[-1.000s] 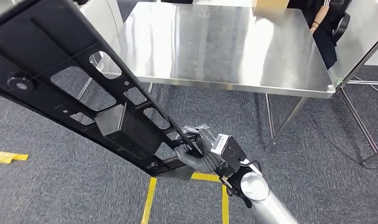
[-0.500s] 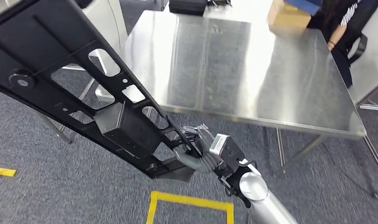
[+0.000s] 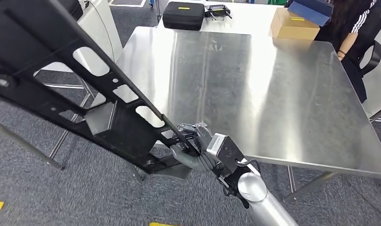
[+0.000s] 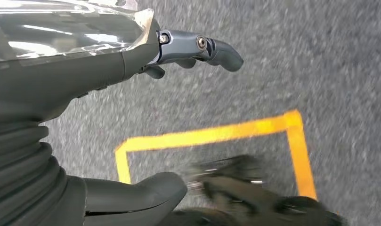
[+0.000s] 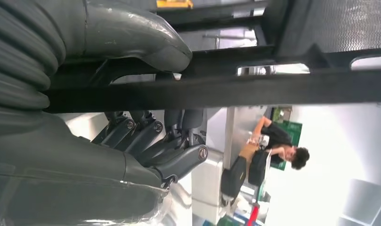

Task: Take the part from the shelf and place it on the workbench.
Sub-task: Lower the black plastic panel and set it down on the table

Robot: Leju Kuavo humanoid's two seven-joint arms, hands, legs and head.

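Workbench [image 3: 273, 94] nearer; right robot hand [image 3: 195, 148] grips part [image 3: 80, 89].

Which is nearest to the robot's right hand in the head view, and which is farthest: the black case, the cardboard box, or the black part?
1. black part: gripped by the right hand, running up to the left.
2. black case: far edge of the workbench, left of centre.
3. cardboard box: far right corner, farthest.
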